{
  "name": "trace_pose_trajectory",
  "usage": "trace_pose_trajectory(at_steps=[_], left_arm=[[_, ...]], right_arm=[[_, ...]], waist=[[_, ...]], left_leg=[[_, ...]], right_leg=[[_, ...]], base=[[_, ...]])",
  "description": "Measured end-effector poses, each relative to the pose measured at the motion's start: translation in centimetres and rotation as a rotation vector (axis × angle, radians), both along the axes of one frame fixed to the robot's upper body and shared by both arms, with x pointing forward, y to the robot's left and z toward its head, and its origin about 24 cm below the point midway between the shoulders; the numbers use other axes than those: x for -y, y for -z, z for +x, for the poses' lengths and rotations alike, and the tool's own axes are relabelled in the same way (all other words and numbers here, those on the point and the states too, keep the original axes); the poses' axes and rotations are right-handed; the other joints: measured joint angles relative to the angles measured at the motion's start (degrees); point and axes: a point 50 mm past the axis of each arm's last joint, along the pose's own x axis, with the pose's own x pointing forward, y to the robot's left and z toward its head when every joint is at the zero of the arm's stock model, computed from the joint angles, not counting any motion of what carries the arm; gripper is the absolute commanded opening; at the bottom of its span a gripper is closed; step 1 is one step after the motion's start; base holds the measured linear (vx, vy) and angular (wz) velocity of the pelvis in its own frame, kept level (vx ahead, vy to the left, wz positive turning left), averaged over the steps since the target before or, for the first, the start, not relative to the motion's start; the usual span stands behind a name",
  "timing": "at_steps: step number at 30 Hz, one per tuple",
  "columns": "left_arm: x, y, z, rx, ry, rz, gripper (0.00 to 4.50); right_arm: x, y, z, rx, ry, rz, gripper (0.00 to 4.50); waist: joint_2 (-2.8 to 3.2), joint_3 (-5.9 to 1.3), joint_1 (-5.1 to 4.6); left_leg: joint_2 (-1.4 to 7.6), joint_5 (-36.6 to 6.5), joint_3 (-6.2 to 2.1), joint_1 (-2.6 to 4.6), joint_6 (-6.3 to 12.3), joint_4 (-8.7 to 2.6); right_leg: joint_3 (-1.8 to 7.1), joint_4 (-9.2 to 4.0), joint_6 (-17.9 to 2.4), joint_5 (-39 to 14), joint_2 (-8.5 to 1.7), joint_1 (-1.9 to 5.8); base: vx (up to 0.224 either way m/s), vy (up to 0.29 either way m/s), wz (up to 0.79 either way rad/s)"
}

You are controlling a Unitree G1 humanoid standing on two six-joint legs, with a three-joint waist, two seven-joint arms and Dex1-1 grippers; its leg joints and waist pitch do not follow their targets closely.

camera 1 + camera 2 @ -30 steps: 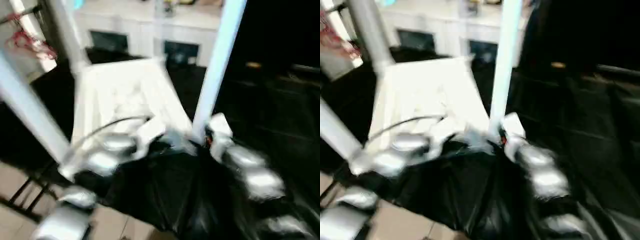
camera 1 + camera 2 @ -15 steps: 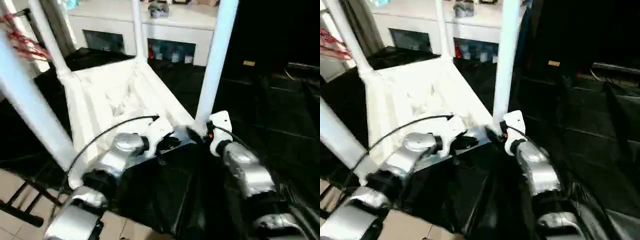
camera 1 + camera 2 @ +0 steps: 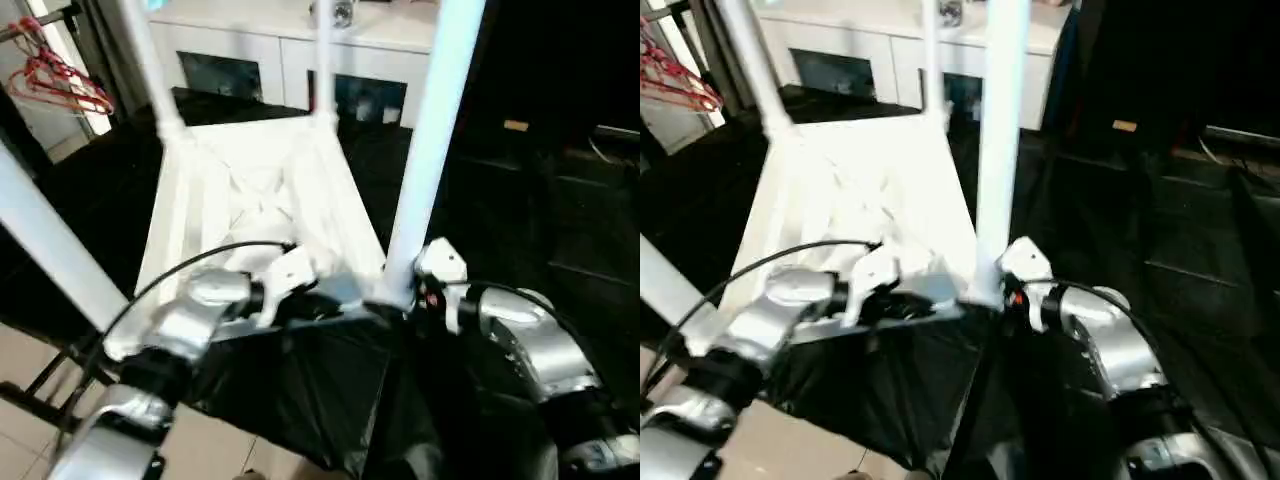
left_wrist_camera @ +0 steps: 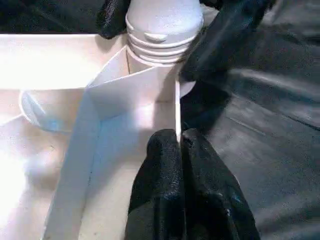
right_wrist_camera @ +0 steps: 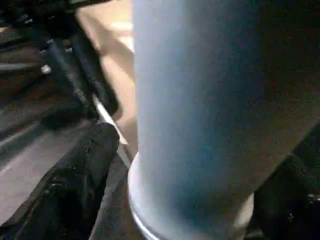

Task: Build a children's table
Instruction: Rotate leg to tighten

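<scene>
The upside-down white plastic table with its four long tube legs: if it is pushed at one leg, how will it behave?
The white plastic table probably slides on the glossy black sheet. A push high on the near tube leg would likely tip or wobble it. It seems light but stiff.

Head stereo pair looking down, wrist views close, all sharing near leg [image 3: 425, 150]

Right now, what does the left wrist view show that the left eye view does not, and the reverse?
Left wrist view: the left pincer shut on the thin rim of the tabletop, and the ridged rings at the foot of the near leg. Left eye view: the other three legs standing up, with the white cabinet and red hangers behind. Both: the tabletop, ribs up, and that near leg.
</scene>
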Motion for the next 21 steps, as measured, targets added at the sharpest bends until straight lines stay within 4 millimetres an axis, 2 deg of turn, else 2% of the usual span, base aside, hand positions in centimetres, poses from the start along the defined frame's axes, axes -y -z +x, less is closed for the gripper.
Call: trace_pose_trajectory(at_steps=[5, 7, 8, 11, 21], left_arm=[[-0.6, -0.1, -0.2, -0.022, 0.035, 0.004, 0.0], [-0.8, -0.1, -0.2, -0.026, 0.04, 0.008, 0.0], [-1.0, -0.1, -0.3, -0.032, 0.046, 0.008, 0.0], [-1.1, -0.1, -0.4, -0.043, 0.054, 0.007, 0.0], [-1.2, -0.1, -0.7, -0.063, 0.07, 0.006, 0.0]], right_arm=[[0.4, -0.4, -0.4, -0.025, -0.067, -0.013, 3.46], [0.4, -0.4, -0.5, -0.032, -0.077, -0.01, 3.46], [0.4, -0.4, -0.6, -0.042, -0.085, -0.005, 3.22], [0.4, -0.4, -0.7, -0.051, -0.095, 0.001, 2.99], [0.4, -0.3, -1.2, -0.07, -0.116, 0.01, 2.71]], waist=[[-0.04, 0.03, 0.12], [-0.04, 0.03, 0.2], [-0.04, 0.03, 0.33], [-0.06, 0.03, 0.56], [-0.06, 0.03, 0.89]], left_leg=[[0.0, 0.0, 0.0, -0.03, 0.0, -0.04], [0.02, 0.0, 0.0, -0.03, 0.02, -0.05], [0.02, 0.0, 0.01, -0.03, 0.05, -0.04], [0.01, 0.0, 0.01, -0.03, 0.04, -0.01], [0.01, 0.0, 0.01, -0.03, 0.04, 0.0]], right_leg=[[-0.02, -0.01, 0.0, 0.0, -0.01, -0.01], [-0.04, 0.0, 0.0, 0.0, 0.0, -0.01], [-0.04, 0.0, 0.0, 0.0, 0.0, -0.01], [-0.03, 0.0, 0.0, 0.0, -0.01, -0.01], [-0.02, 0.02, 0.0, 0.0, -0.01, -0.01]], base=[[0.0, 0.0, 0.0], [0.0, 0.0, 0.0], [0.0, 0.0, 0.0], [0.0, 0.0, 0.0], [0.0, 0.0, 0.0]])
